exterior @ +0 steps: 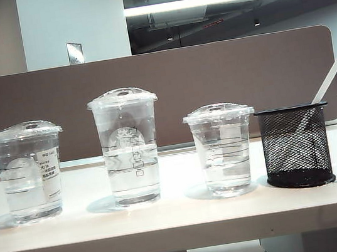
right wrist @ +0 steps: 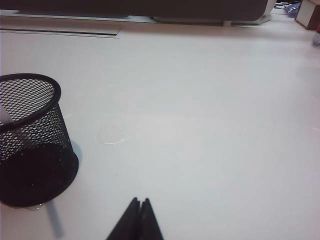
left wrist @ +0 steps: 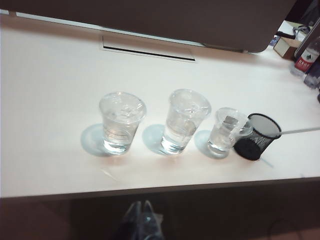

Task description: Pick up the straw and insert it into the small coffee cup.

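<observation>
The straw (exterior: 332,73) is long and white. It leans out of a black mesh holder (exterior: 295,145) at the right end of the row, also seen in the left wrist view as the straw (left wrist: 300,131). The small coffee cup (exterior: 223,149), clear with a domed lid, stands just left of the holder; the left wrist view shows this cup (left wrist: 227,131) too. My left gripper (left wrist: 142,203) is shut and empty, back from the table's front edge, well short of the cups. My right gripper (right wrist: 140,200) is shut and empty over bare table beside the holder (right wrist: 30,145). Neither gripper shows in the exterior view.
A tall clear cup (exterior: 129,144) stands in the middle of the row and a wider cup with a white sticker (exterior: 29,169) at the left; all hold clear liquid. A brown partition (exterior: 164,95) runs behind the white table (exterior: 182,216).
</observation>
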Tool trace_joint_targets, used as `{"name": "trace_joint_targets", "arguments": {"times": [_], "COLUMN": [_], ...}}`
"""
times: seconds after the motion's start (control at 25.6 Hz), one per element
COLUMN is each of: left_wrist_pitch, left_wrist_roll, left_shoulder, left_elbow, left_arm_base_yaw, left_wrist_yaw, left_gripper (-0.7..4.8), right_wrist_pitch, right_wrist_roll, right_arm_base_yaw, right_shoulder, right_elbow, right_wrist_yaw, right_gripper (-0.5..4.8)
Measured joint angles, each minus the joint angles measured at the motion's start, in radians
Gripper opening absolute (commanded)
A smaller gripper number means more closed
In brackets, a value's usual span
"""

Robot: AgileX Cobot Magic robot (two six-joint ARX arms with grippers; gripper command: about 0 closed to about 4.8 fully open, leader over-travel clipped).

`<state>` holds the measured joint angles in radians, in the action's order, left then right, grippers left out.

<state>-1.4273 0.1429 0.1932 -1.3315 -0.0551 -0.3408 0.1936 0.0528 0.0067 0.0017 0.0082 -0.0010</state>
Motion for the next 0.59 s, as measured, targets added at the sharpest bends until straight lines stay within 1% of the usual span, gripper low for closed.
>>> {"name": "trace_joint_targets", "arguments": {"times": [0.04,0.08,0.12,0.16,0.23,0.27,0.51,0.59], "left_wrist_pitch": [0.0,0.0,-0.001,-0.001,-0.001,-0.001,-0.002,-0.002], "left_wrist_roll": [-0.045,-0.117,-0.153,-0.169,-0.186,-0.193,-0.233,-0.236], "left_shoulder": [0.0,0.0,0.0,0.0,0.0,0.0,0.0,0.0], "left_elbow": [0.0,0.0,0.0,0.0,0.0,0.0,0.0,0.0], "left_arm_base_yaw": [0.0,0.0,0.0,0.001,0.003,0.006,0.01,0.028], "left_wrist_yaw": [-0.007,-0.041,-0.069,-0.097,-0.145,-0.152,-0.155,-0.154], "left_gripper": [-0.04,-0.05,-0.04,-0.04,-0.05,-0.04,-0.04,-0.04], "right_wrist_pitch": [0.0,0.0,0.0,0.0,0.0,0.0,0.0,0.0], "right_wrist_roll": [0.0,0.0,0.0,0.0,0.0,0.0,0.0,0.0], "right_arm_base_yaw": [0.0,0.0,0.0,0.0,0.0,0.0,0.0,0.0], "right_shoulder": [0.0,0.0,0.0,0.0,0.0,0.0,0.0,0.0], "right_elbow": [0.0,0.0,0.0,0.0,0.0,0.0,0.0,0.0], "right_wrist_yaw": [0.0,0.0,0.0,0.0,0.0,0.0,0.0,0.0], "right_gripper": [-0.08,-0.08,-0.08,-0.08,-0.08,-0.08,-0.08,-0.08]}}
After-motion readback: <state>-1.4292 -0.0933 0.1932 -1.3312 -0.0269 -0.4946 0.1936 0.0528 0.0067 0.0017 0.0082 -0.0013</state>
